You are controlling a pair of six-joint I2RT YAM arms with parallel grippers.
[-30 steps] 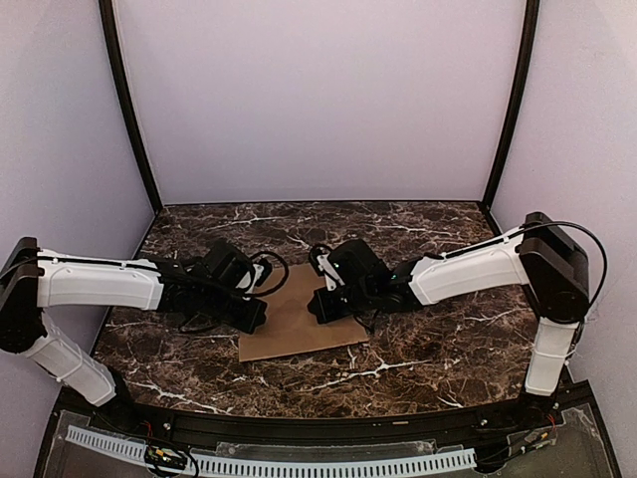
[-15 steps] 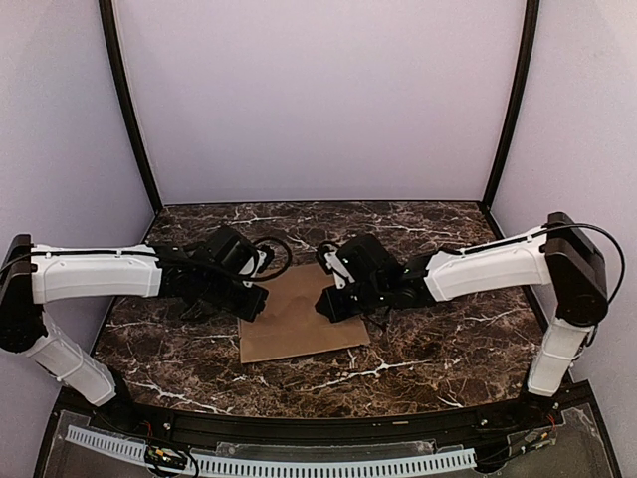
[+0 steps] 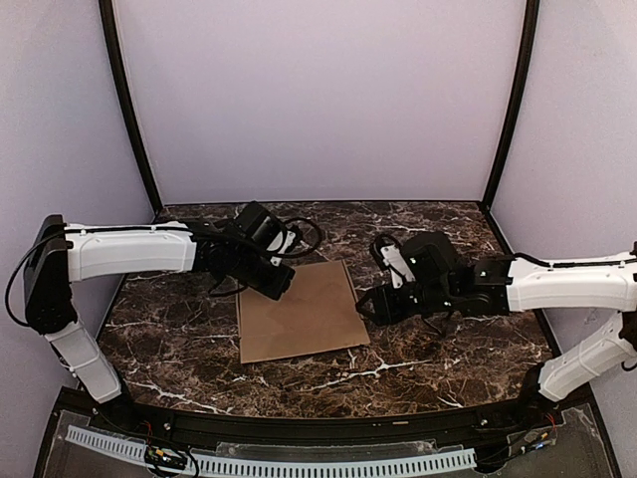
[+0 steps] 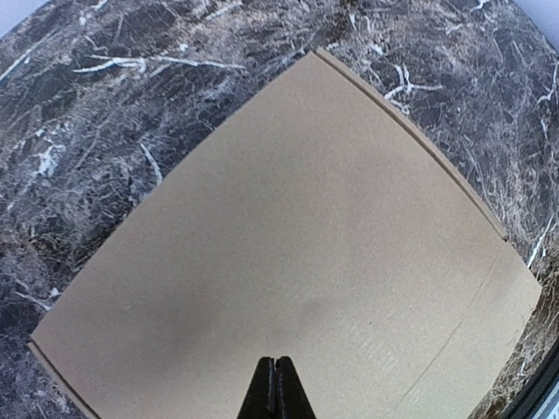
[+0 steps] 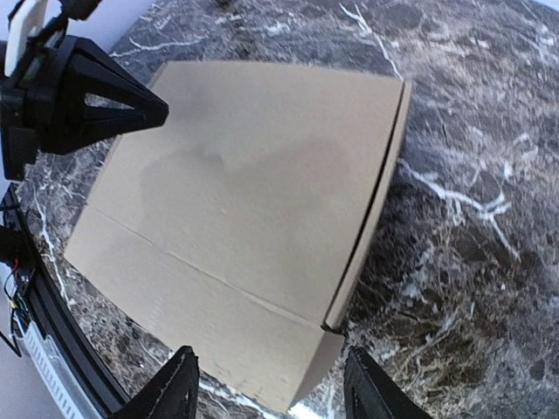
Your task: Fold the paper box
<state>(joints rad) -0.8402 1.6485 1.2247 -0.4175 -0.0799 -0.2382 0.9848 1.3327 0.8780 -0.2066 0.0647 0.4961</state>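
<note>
The paper box [image 3: 299, 314] lies flat and closed on the marble table, a plain brown cardboard rectangle with its lid down. My left gripper [image 3: 284, 286] is over the far middle part of the lid. In the left wrist view the box [image 4: 288, 253] fills the frame, and the left gripper [image 4: 278, 365] is shut and empty, pointing at the lid. My right gripper [image 3: 364, 305] sits just off the box's right edge. It stands open [image 5: 271, 356] with nothing in it, its fingers astride the near corner of the box [image 5: 244, 175]. The right wrist view also catches the left gripper [image 5: 131, 103].
The dark marble table [image 3: 448, 349] is bounded by purple walls on three sides, with black corner posts [image 3: 129, 110] at the back. A black rail [image 3: 318, 423] runs along the near edge by the arm bases.
The right gripper opened and drew back right, off the box. The left arm swung its shut gripper toward the box's far edge. The box stayed put.
</note>
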